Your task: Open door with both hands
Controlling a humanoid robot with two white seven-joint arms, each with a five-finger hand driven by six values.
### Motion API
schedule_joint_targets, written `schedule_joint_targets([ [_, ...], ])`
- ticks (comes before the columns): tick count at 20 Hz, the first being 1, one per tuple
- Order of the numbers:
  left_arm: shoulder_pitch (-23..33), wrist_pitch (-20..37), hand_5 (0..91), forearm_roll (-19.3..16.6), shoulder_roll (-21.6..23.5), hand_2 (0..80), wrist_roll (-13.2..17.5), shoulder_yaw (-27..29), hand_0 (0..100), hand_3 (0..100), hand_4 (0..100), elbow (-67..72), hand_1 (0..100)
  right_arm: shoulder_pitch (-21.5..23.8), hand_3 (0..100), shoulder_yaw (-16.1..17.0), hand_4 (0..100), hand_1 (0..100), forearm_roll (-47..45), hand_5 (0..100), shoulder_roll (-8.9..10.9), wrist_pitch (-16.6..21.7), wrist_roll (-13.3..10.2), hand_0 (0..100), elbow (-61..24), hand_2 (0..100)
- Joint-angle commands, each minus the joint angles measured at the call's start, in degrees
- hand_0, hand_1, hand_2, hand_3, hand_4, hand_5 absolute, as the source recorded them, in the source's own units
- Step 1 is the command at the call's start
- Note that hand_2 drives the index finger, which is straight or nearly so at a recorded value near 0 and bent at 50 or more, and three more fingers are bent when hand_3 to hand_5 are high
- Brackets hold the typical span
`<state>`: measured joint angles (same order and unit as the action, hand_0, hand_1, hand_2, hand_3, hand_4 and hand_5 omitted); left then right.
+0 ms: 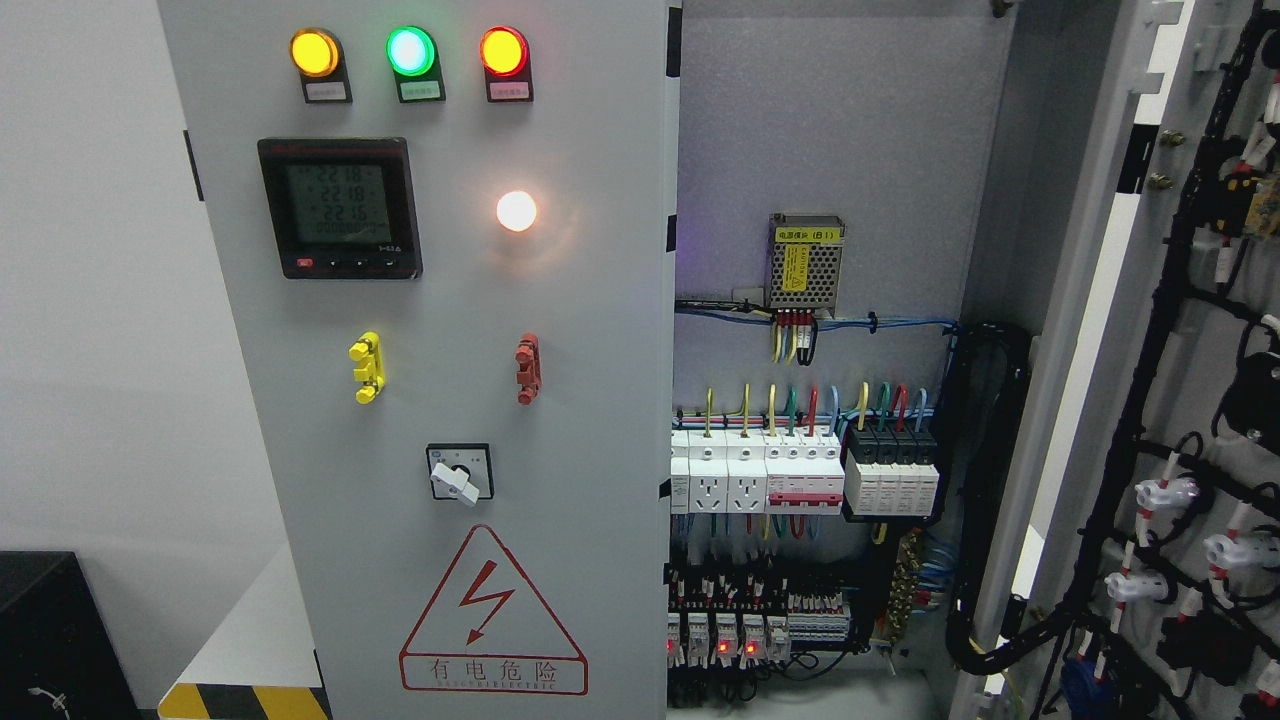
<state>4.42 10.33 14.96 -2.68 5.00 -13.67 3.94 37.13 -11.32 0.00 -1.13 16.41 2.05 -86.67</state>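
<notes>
Neither hand is in frame, so their state can't be told. Cabinet's left door [420, 400] is closed, carrying three lit indicator lamps [410, 52], a digital meter [338, 207], a rotary switch [459, 473] and a warning triangle [492, 610]. Right door [1190, 400] is swung wide open at the right edge, exposing breakers [760, 470] and wiring [985, 500] inside.

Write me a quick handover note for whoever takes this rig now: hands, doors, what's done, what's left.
Hands: neither robot hand shows in the head view.
Doors: the right door is swung wide open, its wiring side facing in; the left door with the lamps, meter and warning sign looks shut.
Done: the cabinet's right half, with breakers and wiring, is exposed.
Left: probably the left door, if it must open too.
</notes>
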Motion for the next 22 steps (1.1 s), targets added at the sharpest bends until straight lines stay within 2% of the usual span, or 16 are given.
schedule_joint_targets([
  [1, -0.3, 0.4, 0.0, 0.0, -2.2, 0.0, 0.4, 1.6, 0, 0, 0, 1.4, 0, -3.5, 0, -11.1, 0, 0, 0.5, 0, 3.68, 8.4, -0.3, 0, -32.9, 0],
  [4, -0.4, 0.4, 0.0, 0.1, -2.7, 0.0, 0.4, 1.6, 0, 0, 0, 1.4, 0, -11.4, 0, -10.5, 0, 0, 0.5, 0, 3.68, 12.3, -0.8, 0, -32.9, 0],
  [9, -0.6, 0.4, 0.0, 0.2, -2.7, 0.0, 0.4, 1.7, 0, 0, 0, 1.3, 0, -25.5, 0, -9.1, 0, 0, 1.2, 0, 3.07, 11.5, -0.9, 0, -32.7, 0],
  [11, -0.9, 0.4, 0.0, 0.2, -2.8, 0.0, 0.4, 1.7, 0, 0, 0, 1.3, 0, -30.1, 0, -6.3, 0, 0, 1.1, 0, 2.89, 8.1, -0.8, 0, -32.2, 0],
  [13, -1.2, 0.4, 0.0, 0.2, -2.9, 0.0, 0.4, 1.8, 0, 0, 0, 1.3, 0, -34.4, 0, -3.8, 0, 0, 0.6, 0, 1.4, 1.6, -0.8, 0, -31.5, 0],
  [18, -1.6, 0.4, 0.0, 0.2, -2.9, 0.0, 0.5, 1.8, 0, 0, 0, 0.2, 0, -49.5, 0, -3.1, 0, 0, 0.3, 0, -1.15, -12.2, -0.8, 0, -26.1, 0],
  [22, -1.6, 0.4, 0.0, 0.2, -2.9, 0.0, 0.4, 1.8, 0, 0, 0, -2.4, 0, -57.6, 0, -3.0, 0, 0, 0.1, 0, -1.59, -13.8, -0.9, 0, -18.8, 0],
])
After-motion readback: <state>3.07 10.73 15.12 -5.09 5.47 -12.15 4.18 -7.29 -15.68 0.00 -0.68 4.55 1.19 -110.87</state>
